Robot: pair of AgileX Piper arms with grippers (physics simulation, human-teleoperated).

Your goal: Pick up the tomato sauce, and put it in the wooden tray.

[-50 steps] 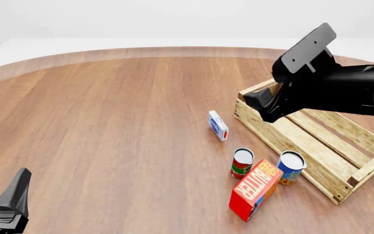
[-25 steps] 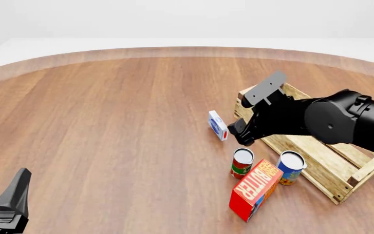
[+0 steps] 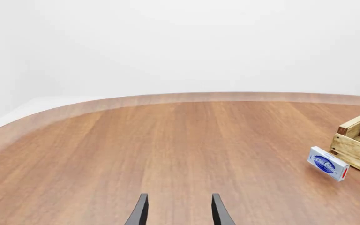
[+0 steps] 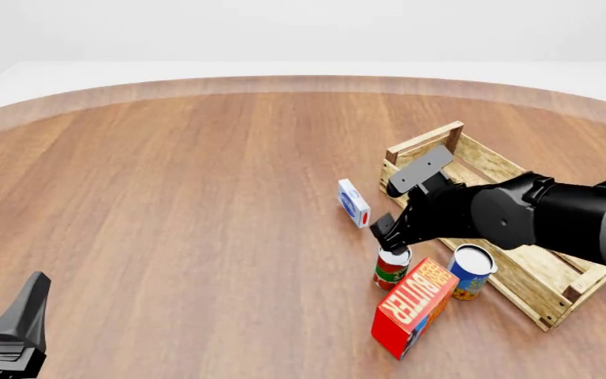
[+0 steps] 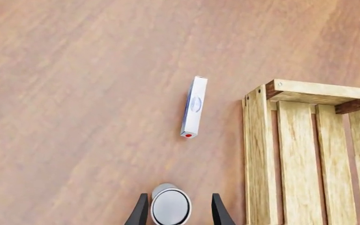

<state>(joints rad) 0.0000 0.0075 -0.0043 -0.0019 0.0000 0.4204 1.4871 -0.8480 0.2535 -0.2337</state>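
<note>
the right gripper (image 5: 180, 211) hangs open, its fingers either side of the tomato can (image 4: 390, 267), which stands on the tabletop (image 4: 177, 197) just beside the wooden crate (image 4: 540, 296).

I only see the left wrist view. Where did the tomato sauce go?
Observer: The tomato sauce stands upright by the red butter box.
Child: Is a hand near it?
Observer: Yes, the right hand is open, one finger either side of its silver top.
Child: Is the wooden tray close?
Observer: The wooden tray sits just right of a blue-and-yellow can.
</note>
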